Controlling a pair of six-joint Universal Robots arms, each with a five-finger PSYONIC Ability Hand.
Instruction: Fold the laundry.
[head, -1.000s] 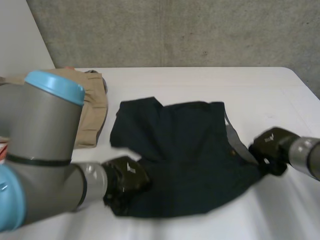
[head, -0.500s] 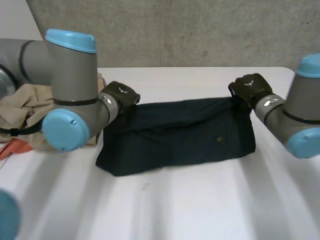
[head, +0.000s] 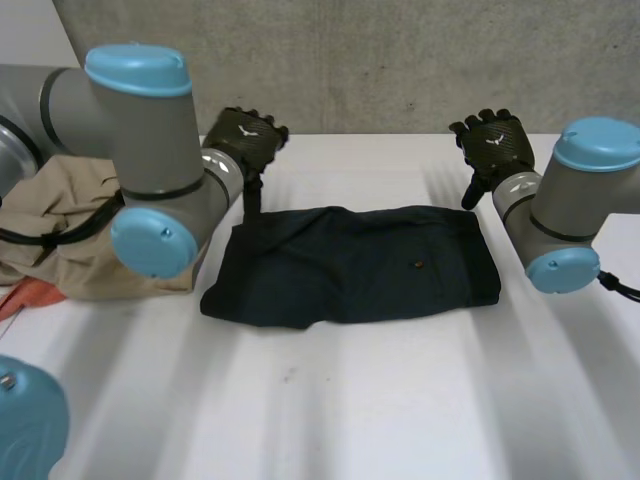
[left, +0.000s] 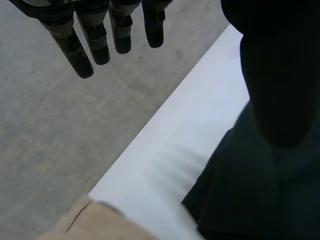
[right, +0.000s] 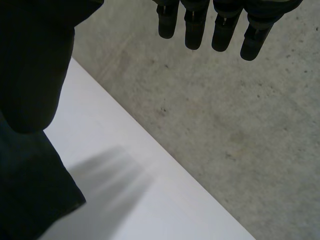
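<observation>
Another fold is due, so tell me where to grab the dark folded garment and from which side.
Probably the right short edge of the dark garment, pinched from the right by the open right hand above its far corner. It lies flat as a wide rectangle, with bare table beside that end, while tan clothes crowd the left end.

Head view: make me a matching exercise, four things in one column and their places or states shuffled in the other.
1 dark cloth
2 tan cloth
3 left robot hand
4 right robot hand

A open, by the dark cloth's far right corner
B folded flat on the table
C bunched beside the left arm
D open, by the dark cloth's far left corner

Pairs: 1-B, 2-C, 3-D, 4-A
</observation>
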